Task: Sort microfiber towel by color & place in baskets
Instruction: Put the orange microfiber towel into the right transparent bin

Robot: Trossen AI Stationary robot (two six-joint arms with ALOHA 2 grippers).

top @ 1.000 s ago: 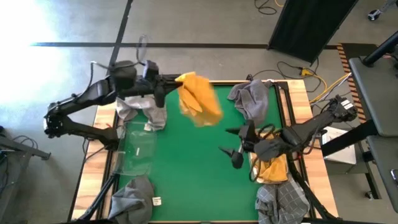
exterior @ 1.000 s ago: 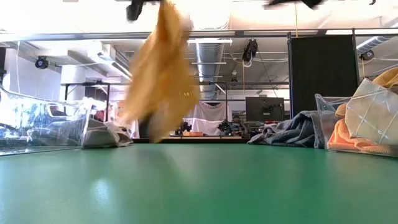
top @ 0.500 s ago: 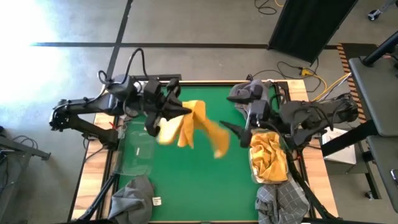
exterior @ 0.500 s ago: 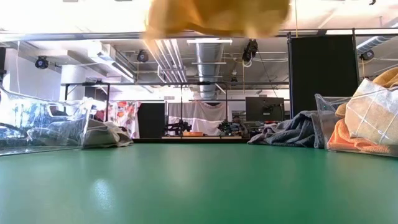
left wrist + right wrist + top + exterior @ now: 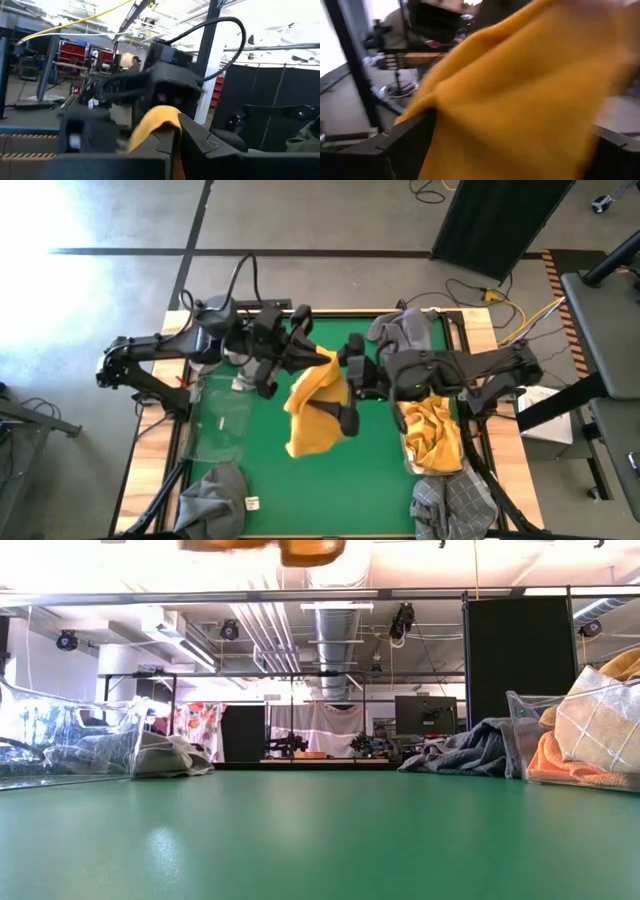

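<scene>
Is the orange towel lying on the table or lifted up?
Lifted: the orange towel hangs from the shut left gripper above the table.

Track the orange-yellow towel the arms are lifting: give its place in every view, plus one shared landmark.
High view: orange-yellow towel hangs over mid-table, between both grippers.
Low view: only its lower edge shows at the top.
Left wrist view: a fold pinched in the fingers.
Right wrist view: fills the picture.
Shared landmark: right basket, holding orange-yellow towels, at the low view's right edge.
</scene>
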